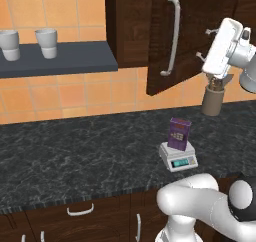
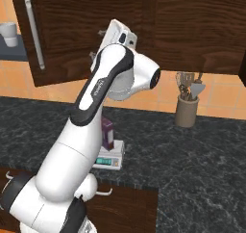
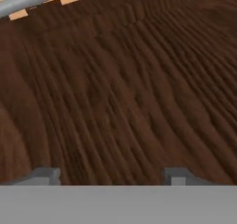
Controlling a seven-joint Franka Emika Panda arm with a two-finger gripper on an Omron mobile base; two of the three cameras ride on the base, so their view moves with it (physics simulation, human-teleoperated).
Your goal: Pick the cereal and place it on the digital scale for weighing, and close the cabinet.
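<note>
The purple cereal box [image 1: 178, 134] has a pale printed panel on its front, but the print is too small to read; it stands upright on the digital scale [image 1: 178, 157] on the dark counter [image 1: 75, 151]. The gripper [image 1: 204, 43] is well above it, up against the face of the partly open cabinet door [image 1: 192, 21]. Its jaws stand apart and hold nothing, fingertips [image 3: 44, 176] close to the wood near the silver bar handle [image 1: 172, 36].
</note>
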